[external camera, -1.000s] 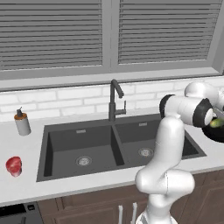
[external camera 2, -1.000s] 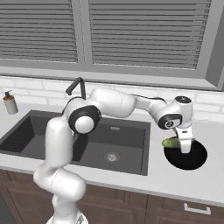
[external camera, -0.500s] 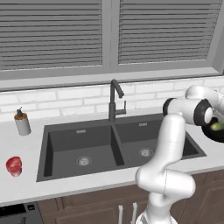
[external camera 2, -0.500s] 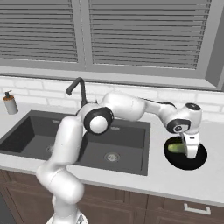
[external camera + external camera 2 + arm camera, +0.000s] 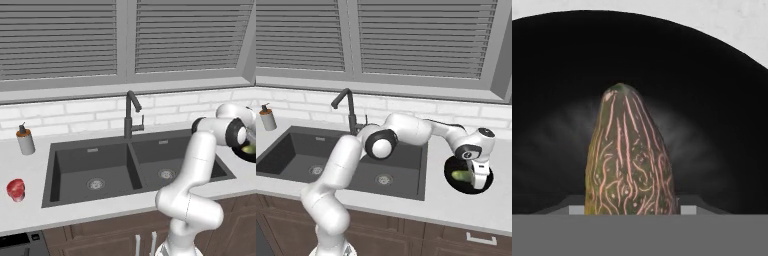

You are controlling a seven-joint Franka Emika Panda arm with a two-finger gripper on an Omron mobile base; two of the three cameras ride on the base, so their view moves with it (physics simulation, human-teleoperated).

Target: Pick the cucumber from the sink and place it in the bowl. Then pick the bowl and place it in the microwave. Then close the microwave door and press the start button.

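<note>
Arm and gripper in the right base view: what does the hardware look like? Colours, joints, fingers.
Glossy white arm built of rounded tubular links, with dark grey round caps at the joints, the largest at the elbow. No loose cables that I can make out, but small markings on the wrist's dark caps. The gripper is a white block under a wrist with a dark band; its fingers are too small to tell apart.

The bowl (image 5: 249,152) runs off the left base view's right edge, the arm hides part, and the cucumber's (image 5: 630,160) near end is cut off.
</note>
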